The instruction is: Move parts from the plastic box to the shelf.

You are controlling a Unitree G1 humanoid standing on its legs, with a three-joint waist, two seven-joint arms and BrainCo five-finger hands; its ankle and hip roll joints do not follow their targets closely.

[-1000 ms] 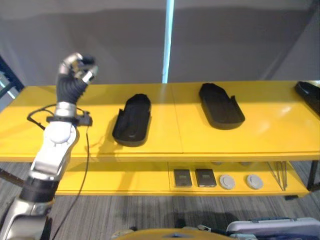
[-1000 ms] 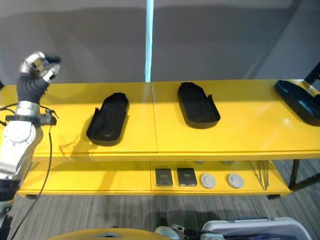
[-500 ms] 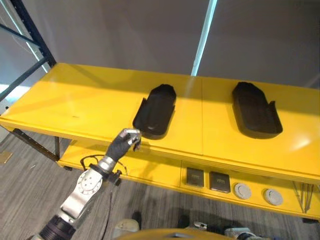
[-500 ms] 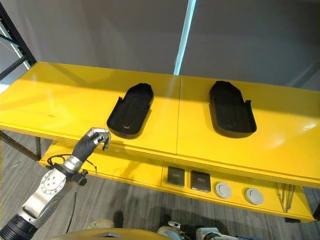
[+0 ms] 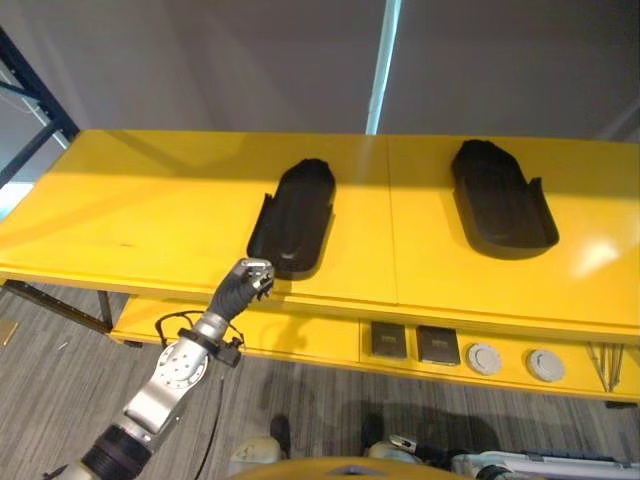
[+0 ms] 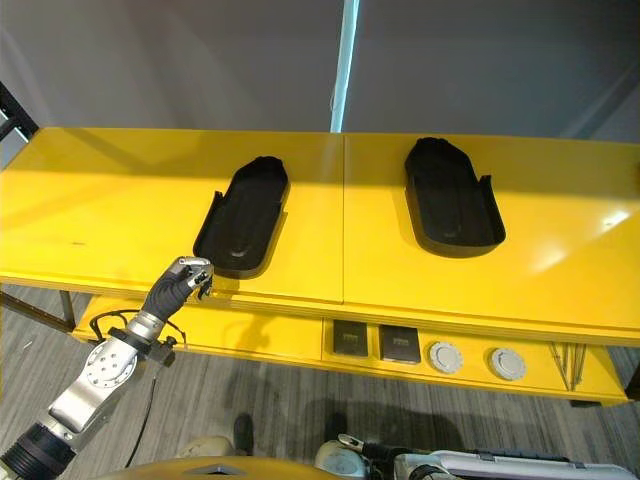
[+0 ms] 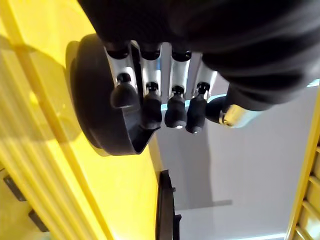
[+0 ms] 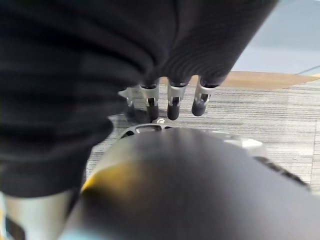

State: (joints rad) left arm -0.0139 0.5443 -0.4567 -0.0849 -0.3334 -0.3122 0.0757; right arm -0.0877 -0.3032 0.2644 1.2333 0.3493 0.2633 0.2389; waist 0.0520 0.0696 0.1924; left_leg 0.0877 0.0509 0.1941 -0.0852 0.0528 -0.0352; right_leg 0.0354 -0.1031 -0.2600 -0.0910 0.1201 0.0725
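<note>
Workshop: yellow shelf [image 5: 150, 210], black parts [image 5: 292, 216]

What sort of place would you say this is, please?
Probably a workshop or factory test area: a yellow shelf holding black moulded parts, small parts on its lower level, and grey carpet.

Readable text: none.
Black parts [image 5: 293, 217] on yellow shelf [image 5: 150, 200]: no labels or numbers to read.
Small dark pads [image 6: 351, 339] and grey discs [image 6: 445, 357] on lower level: no legible marks.
</note>
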